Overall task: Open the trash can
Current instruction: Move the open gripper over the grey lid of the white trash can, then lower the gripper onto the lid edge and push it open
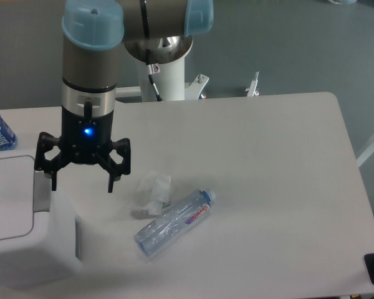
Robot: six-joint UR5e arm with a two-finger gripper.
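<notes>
Gripper [82, 181] with jaws spread wide, poised over the right edge of the bin [25, 218] at the table's [268, 187] front-left corner.

The lid [6, 196] lies flat and shut, so the contents are hidden. Its grey tab [42, 189] sits just under the left finger, long axis running front to back; the likely next move is a short descent leftward. Wrapper [153, 193] and bottle [173, 221] lie to the right.

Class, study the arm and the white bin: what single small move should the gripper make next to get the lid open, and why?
Probably a short shift left and down. The gripper hangs open with one finger near the trash can, whose lid looks closed; the grey tab lies just left of that finger.
</notes>
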